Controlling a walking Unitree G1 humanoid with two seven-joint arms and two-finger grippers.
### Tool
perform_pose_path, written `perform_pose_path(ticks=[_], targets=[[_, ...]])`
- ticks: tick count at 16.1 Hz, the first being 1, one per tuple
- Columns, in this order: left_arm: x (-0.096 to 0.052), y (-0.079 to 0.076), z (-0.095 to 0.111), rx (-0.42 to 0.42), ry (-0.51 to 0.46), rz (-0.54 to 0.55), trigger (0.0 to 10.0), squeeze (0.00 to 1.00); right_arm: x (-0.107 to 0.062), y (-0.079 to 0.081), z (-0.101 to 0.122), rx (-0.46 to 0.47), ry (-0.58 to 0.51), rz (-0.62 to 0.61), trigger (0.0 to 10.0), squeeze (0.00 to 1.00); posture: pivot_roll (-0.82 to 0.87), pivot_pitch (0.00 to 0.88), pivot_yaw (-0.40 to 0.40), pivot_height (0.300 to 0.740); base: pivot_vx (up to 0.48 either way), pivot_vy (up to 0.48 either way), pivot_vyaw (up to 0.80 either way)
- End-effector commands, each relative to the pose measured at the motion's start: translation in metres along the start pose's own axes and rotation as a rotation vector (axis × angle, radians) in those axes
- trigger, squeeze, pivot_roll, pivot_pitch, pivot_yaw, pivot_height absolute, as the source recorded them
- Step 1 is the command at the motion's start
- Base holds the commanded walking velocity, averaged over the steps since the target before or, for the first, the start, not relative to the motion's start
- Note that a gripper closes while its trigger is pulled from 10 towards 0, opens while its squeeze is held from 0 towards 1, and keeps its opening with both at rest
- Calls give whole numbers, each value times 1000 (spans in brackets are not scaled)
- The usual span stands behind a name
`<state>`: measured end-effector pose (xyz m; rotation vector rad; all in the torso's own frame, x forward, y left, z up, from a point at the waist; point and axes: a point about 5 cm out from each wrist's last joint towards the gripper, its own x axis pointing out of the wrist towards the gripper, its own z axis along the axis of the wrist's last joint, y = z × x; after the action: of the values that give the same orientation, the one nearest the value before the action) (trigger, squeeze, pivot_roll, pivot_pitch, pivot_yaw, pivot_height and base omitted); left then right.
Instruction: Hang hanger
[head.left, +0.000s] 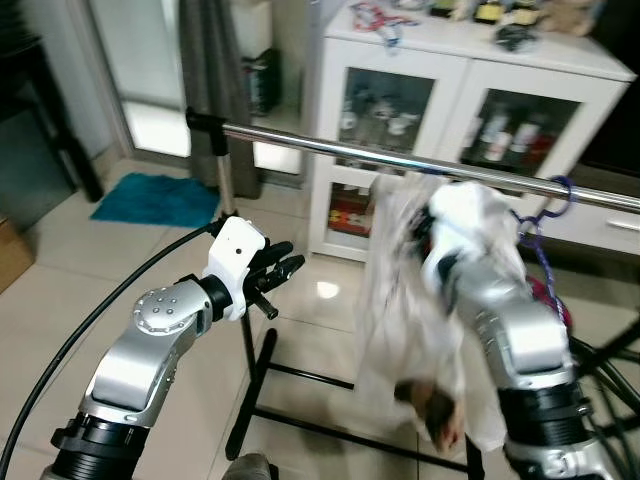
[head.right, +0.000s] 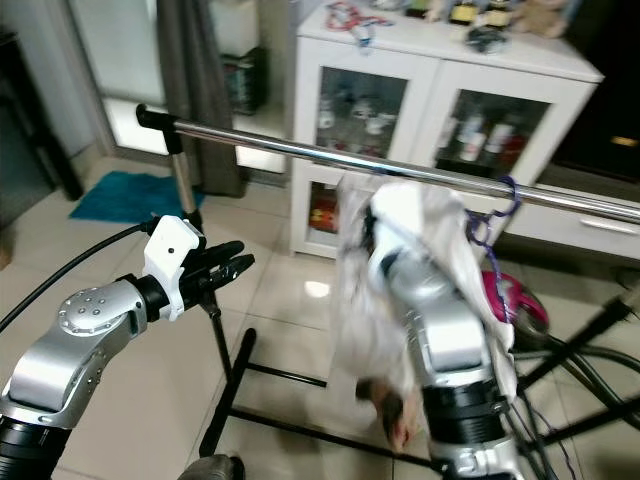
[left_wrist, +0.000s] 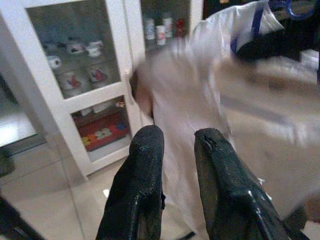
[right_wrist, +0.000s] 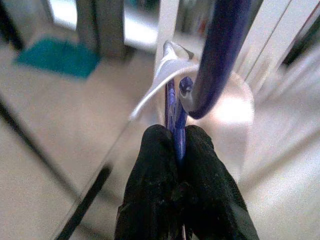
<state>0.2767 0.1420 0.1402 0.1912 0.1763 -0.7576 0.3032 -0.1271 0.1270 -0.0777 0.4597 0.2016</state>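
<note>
Closest to the robot, the right gripper (right_wrist: 175, 145) is pinched tight on the thin neck of the blue hanger (right_wrist: 220, 55). A white shirt (head.right: 440, 260) is draped on the hanger and it also covers much of the right arm. The hanger's hook (head.right: 497, 205) is up by the silver rail (head.right: 300, 150) of the clothes rack, and it looks like it is touching the rail or is just looped over it. The pictures are blurry there, so I cannot tell for sure. I think the job is almost done: the hanger is at the rail, but the robot has not let go of it yet. What is left is to let the hook sit on the rail and open the fingers. The left gripper (head.left: 280, 270) is held out in the air beside the rack's black post, with its fingers a little apart and nothing in them. Farther back stands a white cabinet (head.left: 455, 75) with glass doors. Inside it are small bottles and jars on the shelves, and something red and flat lower down. More small things sit on top of it.
</note>
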Motion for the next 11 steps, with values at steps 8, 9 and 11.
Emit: perform_pose_path(ticks=[8, 9, 11], targets=[[0, 0, 5, 37, 2, -14, 10000, 0, -12, 0, 37, 2, -270, 75, 10000, 0, 150, 0, -42, 740, 0, 0, 0], [0, 1, 6, 35, -2, -10, 10000, 0, -14, -1, 38, 14, -294, 66, 10000, 0, 149, 0, -41, 740, 0, 0, 0], [1, 3, 10, 27, -23, 15, 10000, 0, -10, -5, 42, 23, -302, -10, 10000, 0, 147, 0, -38, 740, 0, 0, 0]])
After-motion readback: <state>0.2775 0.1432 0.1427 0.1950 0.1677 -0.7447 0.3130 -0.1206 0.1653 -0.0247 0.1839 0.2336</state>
